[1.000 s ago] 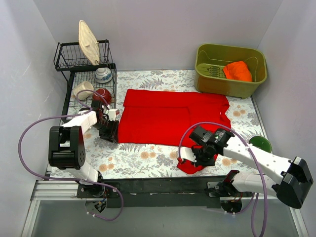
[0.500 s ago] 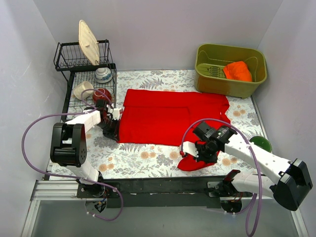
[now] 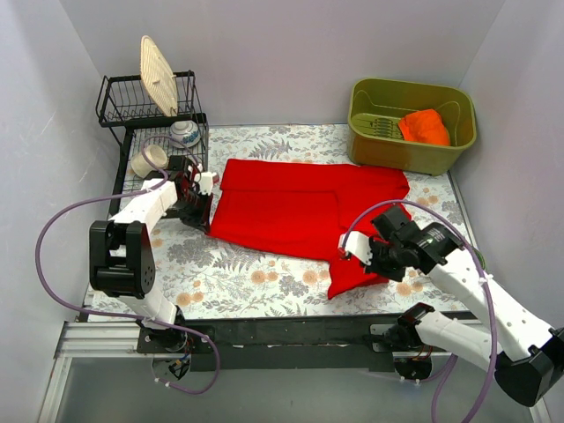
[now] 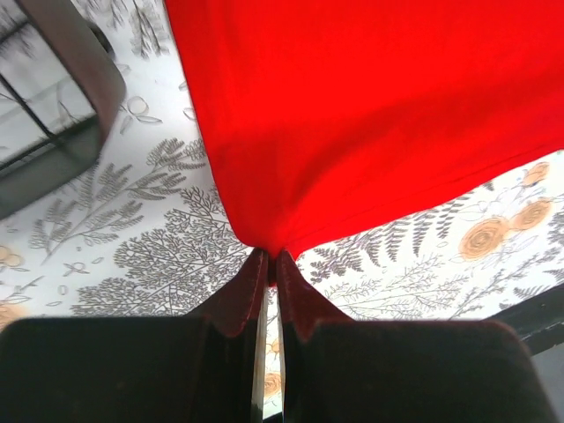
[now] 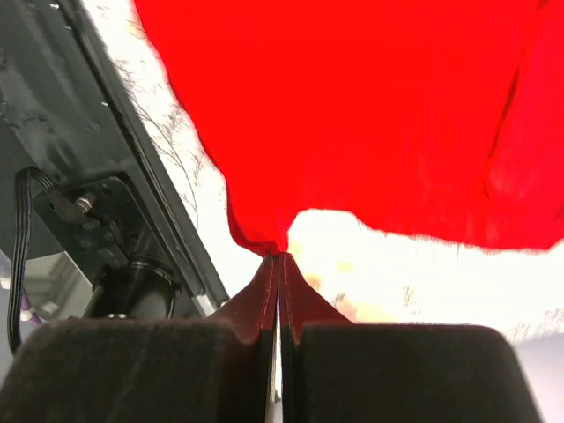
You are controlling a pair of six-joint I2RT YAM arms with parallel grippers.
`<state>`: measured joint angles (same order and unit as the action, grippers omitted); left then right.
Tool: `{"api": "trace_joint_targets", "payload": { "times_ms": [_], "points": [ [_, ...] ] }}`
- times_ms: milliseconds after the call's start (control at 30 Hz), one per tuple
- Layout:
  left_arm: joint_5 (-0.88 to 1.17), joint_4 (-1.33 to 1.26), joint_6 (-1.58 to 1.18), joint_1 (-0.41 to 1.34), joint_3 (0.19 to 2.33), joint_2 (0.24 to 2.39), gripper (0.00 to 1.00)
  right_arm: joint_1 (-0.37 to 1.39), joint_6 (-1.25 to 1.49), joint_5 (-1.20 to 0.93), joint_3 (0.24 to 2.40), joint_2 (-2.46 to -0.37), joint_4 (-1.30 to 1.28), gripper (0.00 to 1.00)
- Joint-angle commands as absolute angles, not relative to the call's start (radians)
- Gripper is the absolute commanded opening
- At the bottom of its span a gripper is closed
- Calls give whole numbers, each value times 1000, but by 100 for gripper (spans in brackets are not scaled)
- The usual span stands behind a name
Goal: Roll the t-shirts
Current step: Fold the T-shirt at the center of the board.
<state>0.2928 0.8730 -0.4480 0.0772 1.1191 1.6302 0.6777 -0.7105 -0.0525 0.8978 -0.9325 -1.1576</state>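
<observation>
A bright red t-shirt (image 3: 300, 207) lies spread across the middle of the patterned table. My left gripper (image 3: 201, 211) is shut on its left edge, and the left wrist view shows the cloth (image 4: 352, 115) pinched at the fingertips and lifted off the table. My right gripper (image 3: 368, 256) is shut on the shirt's near right part, with a flap hanging down toward the front edge. In the right wrist view the red cloth (image 5: 370, 115) hangs from the closed tips above the table.
A black dish rack (image 3: 150, 132) with a plate, bowls and cups stands at the back left, close to my left arm. A green tub (image 3: 411, 125) with an orange cloth is at the back right. A green bowl (image 3: 474, 256) lies by the right edge.
My left gripper has pulled the shirt's left edge back toward the rack. My right gripper has lifted and moved right and back with its part of the shirt.
</observation>
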Motion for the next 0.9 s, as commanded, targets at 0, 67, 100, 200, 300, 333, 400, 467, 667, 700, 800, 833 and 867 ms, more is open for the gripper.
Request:
{"api": "trace_joint_targets", "payload": {
  "times_ms": [0,67,100,200,300,333,400,467,667,700,800,833,867],
  "points": [
    [313,943,-423,80,1212,1617,0,594,-673,-6,963,-901,-1213,1],
    [321,948,-417,81,1232,1643,0,563,-670,-5,1011,-900,-1216,1],
    [324,948,-417,81,1248,1650,0,552,-670,33,1032,-903,-1223,1],
    [321,943,-420,80,1294,1677,0,508,-672,81,1117,-917,-1236,1],
    [324,927,-428,81,1322,1693,0,473,-675,112,1178,-925,-1239,1],
    [331,927,-428,81,1344,1698,0,462,-675,115,1187,-928,-1232,1],
    [339,930,-436,81,1370,1715,0,437,-676,123,1200,-937,-1210,1],
    [348,928,-436,83,1411,1739,0,420,-676,130,1209,-957,-1172,1],
    [328,942,-428,86,1546,1821,0,385,-707,189,1293,-1049,-1076,1],
    [327,937,-422,86,1558,1828,0,374,-712,193,1302,-1061,-1063,1],
    [318,933,-423,86,1608,1861,0,345,-730,201,1330,-1106,-1014,1],
    [316,933,-425,86,1621,1871,0,338,-733,204,1336,-1117,-1005,1],
    [314,934,-423,86,1634,1890,0,327,-738,201,1339,-1136,-991,1]
  ]
}}
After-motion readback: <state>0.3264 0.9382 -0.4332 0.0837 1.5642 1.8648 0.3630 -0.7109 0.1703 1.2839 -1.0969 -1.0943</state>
